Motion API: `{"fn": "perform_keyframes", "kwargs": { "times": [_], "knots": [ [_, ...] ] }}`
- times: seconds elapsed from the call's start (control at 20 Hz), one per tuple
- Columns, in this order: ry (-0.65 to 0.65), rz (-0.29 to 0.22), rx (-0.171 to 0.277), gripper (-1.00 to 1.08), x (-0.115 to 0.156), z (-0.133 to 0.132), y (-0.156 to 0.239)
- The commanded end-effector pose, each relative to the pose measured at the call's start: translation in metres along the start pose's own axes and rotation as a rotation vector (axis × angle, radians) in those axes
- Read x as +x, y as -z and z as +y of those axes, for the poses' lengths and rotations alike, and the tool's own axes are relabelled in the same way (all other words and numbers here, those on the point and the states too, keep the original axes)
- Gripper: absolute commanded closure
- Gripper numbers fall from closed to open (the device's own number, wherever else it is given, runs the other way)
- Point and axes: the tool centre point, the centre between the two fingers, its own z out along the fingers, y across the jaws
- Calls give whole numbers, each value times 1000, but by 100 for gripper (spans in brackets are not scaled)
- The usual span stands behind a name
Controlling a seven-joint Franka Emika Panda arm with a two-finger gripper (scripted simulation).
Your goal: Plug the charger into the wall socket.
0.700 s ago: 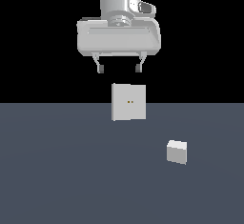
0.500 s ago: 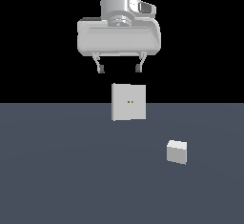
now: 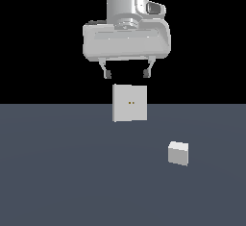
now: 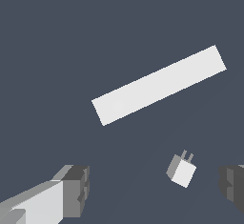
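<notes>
**A:** Where do we find the charger (image 3: 178,153), taking the wall socket (image 3: 129,103) as our landmark?

**B:** We see it resting on the grey floor (image 3: 57,172), well apart from the socket, nearer the camera and toward the exterior view's right of it. In the wrist view the charger (image 4: 181,170) shows two short prongs on one face. They point roughly toward the socket (image 4: 158,85), which appears there edge-on from above as a long white bar.

**A:** And the socket itself?

**B:** It stands upright on the floor, its two small orange-yellow holes near the centre of the face turned to the exterior camera. Nothing is plugged into them.

**A:** What do we note about the gripper (image 3: 126,72)?

**B:** It hangs high above the socket, almost directly over it, with nothing between its fingers. They are spread wide; in the wrist view one fingertip (image 4: 76,190) sits far from the other, and the charger lies on the floor between them, closer to the far one. It touches neither charger nor socket.

**A:** How far along do we judge the task?

**B:** At its very start. The charger is untouched and ungrasped. What remains, as we read it, is everything: moving over the charger, descending, closing on its body, carrying it to the socket's face, lining the prongs up with the two holes, and pushing it home.
</notes>
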Motion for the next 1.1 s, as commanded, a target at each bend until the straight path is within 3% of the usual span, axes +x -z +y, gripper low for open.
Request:
{"fn": "perform_keyframes", "kwargs": {
  "times": [0.0,1.05],
  "knots": [
    [-31,13,-3,-92,-5,7,-7],
    [-394,177,-34,-92,-64,77,-86]
  ]
}}
